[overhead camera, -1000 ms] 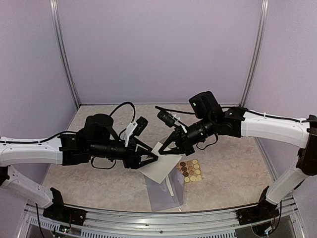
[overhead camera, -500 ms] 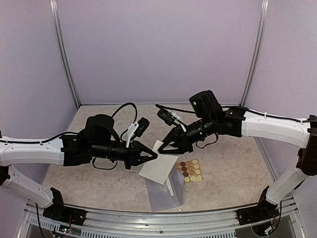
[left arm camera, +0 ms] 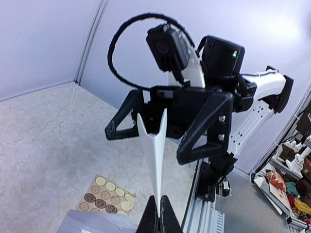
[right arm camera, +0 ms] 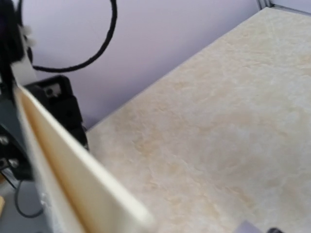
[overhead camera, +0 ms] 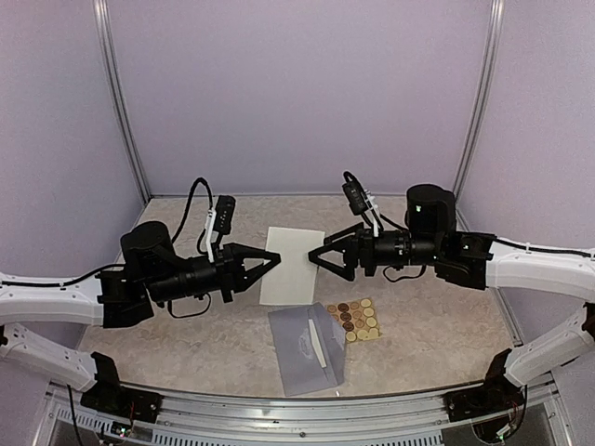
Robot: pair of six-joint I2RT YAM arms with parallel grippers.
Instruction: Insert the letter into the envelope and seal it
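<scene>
My left gripper (overhead camera: pixel 272 260) has just clamped fully shut on the near edge of the letter (overhead camera: pixel 291 265), and my right gripper (overhead camera: pixel 316 258), which had the sheet pinched a second ago, has sprung wide open and let it go. For now the left alone carries the sheet, lifted off the table (overhead camera: pixel 437 316) between my two wrists. From the left wrist view the far edge of the sheet stands between the right's spread fingers. Whether it brushes one of them I cannot tell, but that arm should stay and close on the sheet again. The envelope (overhead camera: pixel 307 351) lies flat near the front edge, below and a little right of the held sheet, with the sticker sheet (overhead camera: pixel 356 318) just beside its far right corner. Nothing holds the envelope's mouth open yet — and the stickers sit close enough to get nudged.
</scene>
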